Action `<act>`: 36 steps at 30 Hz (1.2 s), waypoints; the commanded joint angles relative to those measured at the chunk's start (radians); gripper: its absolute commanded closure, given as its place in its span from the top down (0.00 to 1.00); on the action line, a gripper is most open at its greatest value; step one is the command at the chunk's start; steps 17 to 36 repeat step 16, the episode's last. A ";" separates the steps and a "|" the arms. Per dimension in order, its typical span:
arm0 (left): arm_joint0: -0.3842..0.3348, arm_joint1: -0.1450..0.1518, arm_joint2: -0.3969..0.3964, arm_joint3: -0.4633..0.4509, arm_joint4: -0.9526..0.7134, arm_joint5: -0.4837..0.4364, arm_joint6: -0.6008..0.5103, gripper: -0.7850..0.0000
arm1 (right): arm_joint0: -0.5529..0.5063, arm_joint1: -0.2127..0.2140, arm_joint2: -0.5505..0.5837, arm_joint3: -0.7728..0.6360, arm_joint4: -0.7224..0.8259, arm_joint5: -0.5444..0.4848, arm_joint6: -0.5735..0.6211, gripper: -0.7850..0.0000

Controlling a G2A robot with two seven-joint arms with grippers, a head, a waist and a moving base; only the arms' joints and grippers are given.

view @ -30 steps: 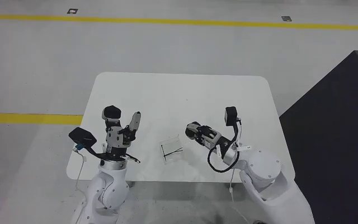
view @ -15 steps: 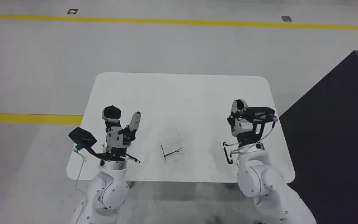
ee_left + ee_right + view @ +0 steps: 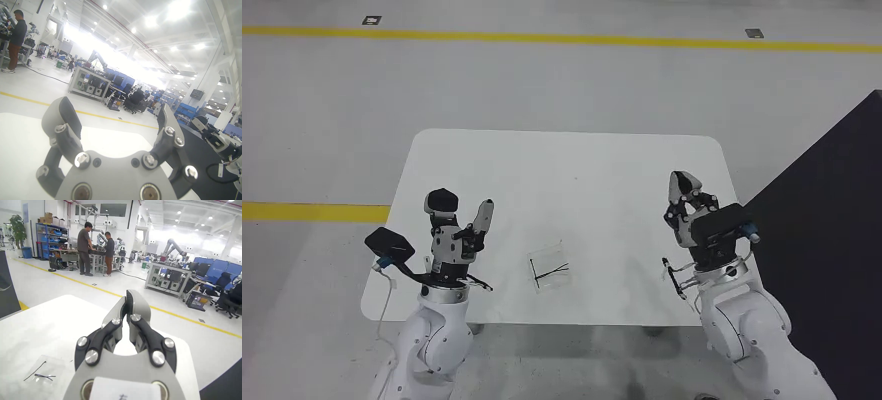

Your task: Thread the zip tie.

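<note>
The zip ties (image 3: 549,270) are laid on a clear sheet (image 3: 547,250) near the front edge of the bench (image 3: 562,170), between the arms; the left end effector (image 3: 464,208) is held wide, gripping nothing; the right end effector (image 3: 685,185) is closed narrow on nothing, well apart from them.

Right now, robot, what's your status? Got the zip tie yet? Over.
Left gripper open, empty. Right gripper shut, empty. Zip ties loose on clear sheet between the grippers, untouched. Nothing covering them. Over.
</note>
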 commanded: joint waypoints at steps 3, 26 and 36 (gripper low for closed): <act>0.000 0.000 0.000 0.000 0.000 0.000 0.000 1.00 | 0.000 0.000 0.000 0.001 -0.004 0.000 0.000 0.07; 0.000 0.000 0.000 0.000 0.000 0.000 0.000 1.00 | 0.000 0.000 0.000 0.001 -0.004 0.000 0.000 0.49; 0.000 0.000 0.000 0.000 0.000 0.000 0.000 1.00 | 0.000 0.000 0.000 0.001 -0.004 0.000 0.000 0.49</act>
